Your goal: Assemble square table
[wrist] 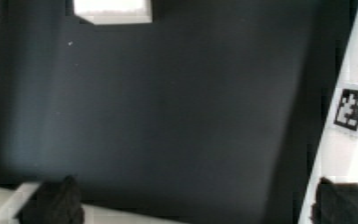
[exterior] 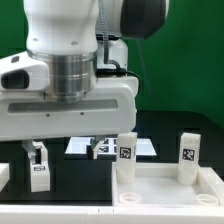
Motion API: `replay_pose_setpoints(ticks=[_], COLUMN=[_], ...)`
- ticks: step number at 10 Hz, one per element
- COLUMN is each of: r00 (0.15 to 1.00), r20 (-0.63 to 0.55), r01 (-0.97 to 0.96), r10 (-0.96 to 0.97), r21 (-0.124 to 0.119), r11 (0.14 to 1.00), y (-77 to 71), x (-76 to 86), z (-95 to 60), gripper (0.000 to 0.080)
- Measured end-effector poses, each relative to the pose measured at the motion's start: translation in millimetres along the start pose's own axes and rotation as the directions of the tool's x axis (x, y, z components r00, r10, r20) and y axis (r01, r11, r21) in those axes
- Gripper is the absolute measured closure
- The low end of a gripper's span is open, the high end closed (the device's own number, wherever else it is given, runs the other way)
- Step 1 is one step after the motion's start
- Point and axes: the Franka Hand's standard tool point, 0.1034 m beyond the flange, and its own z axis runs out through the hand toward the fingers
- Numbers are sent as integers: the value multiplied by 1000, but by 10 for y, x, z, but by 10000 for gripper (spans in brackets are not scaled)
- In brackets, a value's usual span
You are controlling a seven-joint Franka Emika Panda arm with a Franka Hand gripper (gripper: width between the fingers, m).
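- Two legs were seen upright at the far rim of the square top point(exterior: 170, 195). The first leg point(exterior: 126, 152) was at its corner toward the exterior view's left, and the second leg point(exterior: 188, 150) was farther along that rim toward the exterior view's right. A black-and-white tag was shown on each.
- The square top, white and tray-like with a raised rim, was laid on the dark surface point(exterior: 165, 130).
- A third leg point(exterior: 38, 178), also tagged, was lying on the surface well apart from the square top, on the exterior view's left of it.
- The hand point(exterior: 66, 155) was held on that same side of the square top, its fingers point(exterior: 37, 150) spread wide with nothing clasped between them. One finger was placed just above the third leg, and whether they touched could not be told.
- In the wrist view the hand point(wrist: 202, 205) was shown with fingers point(wrist: 55, 200) far apart and only dark surface point(wrist: 158, 120) between them.
- The marker board point(exterior: 146, 147) was laid flat beyond the square top, partly hidden by the hand.
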Motion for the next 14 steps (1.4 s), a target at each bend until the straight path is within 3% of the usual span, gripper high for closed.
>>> replay_pose_setpoints(ticks=[2,3,5,7,10,11,12,13,14], r00=[994,981,941,900,899,893,873,866,868], r20=[107,194,337,436,436,446,486,499,495], r01=[3,-9,2,-33,-1,24,32,31,35], r10=[-7,-2,-19,3,-28,-53,-45,-23,-24], r21=[33,55,51,63,67,70,36,-9,-13], r11=[999,998,999,997,998,997,999,999,999], y=[-46,-15,-1,-58,-6,113,240,279,242], x=[-43,-150,-336,-343,-319,-342,-424,-435,-412], z=[63,176,355,402,435,469,446,420,417], gripper=[150,150,150,150,150,150,150,150,150])
